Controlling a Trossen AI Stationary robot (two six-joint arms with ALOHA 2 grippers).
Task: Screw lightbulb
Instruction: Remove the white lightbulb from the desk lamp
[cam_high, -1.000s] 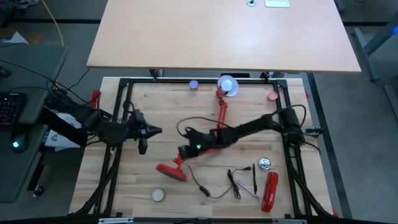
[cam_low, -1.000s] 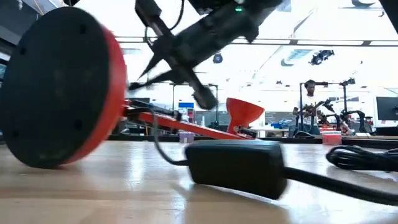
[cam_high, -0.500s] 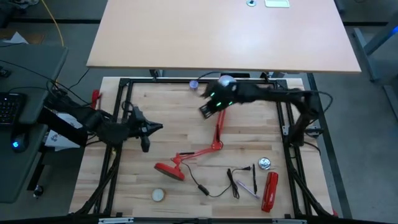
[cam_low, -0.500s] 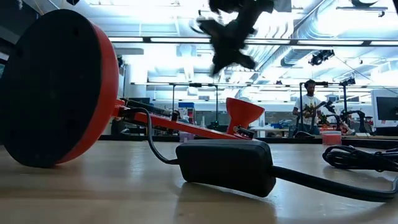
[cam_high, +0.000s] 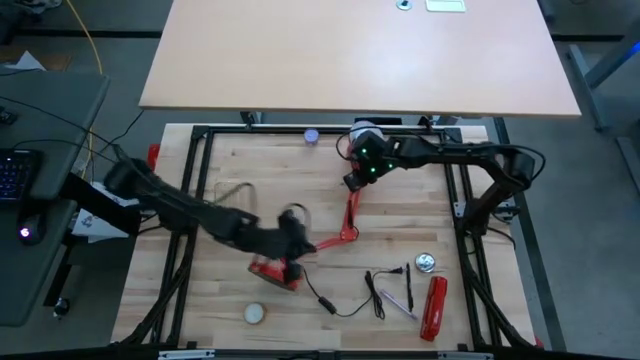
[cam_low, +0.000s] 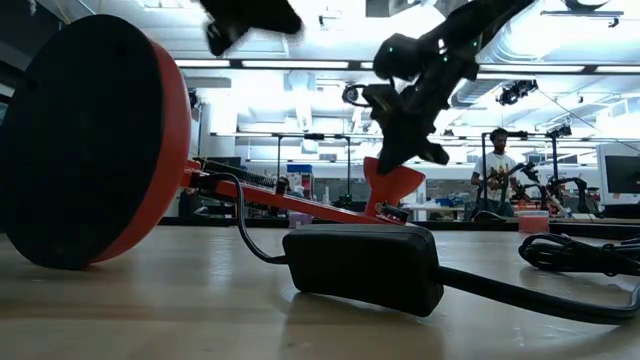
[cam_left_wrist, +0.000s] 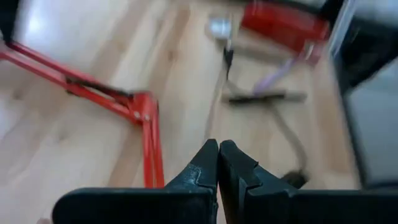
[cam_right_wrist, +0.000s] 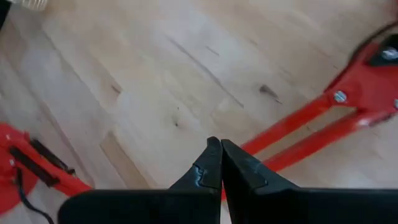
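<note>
A red desk lamp lies on its side on the wooden table. Its round base (cam_high: 272, 272) is at the near left and its white-lined shade (cam_high: 366, 133) is by the far edge. The small whitish lightbulb (cam_high: 428, 262) lies on the table at the near right. It also shows in the left wrist view (cam_left_wrist: 219, 26). My left gripper (cam_high: 300, 245) is shut and empty, high above the lamp's base (cam_low: 95, 140). My right gripper (cam_high: 355, 180) is shut and empty, just above the lamp's upper arm (cam_right_wrist: 311, 134) near the shade (cam_low: 393, 185).
The lamp's black power adapter (cam_low: 365, 265) and cord lie near the base. A red tool (cam_high: 436, 305), pens and black cables (cam_high: 390, 290) lie at the near right. A cream round object (cam_high: 255, 313) lies at the near left. A person (cam_low: 495, 170) stands in the room beyond.
My right gripper has left the lower arm's end by the lamp's base and swung toward the far edge. It then came down beside the shade. My left gripper has swung from the table's left side toward the right and near, over the lamp's base.
</note>
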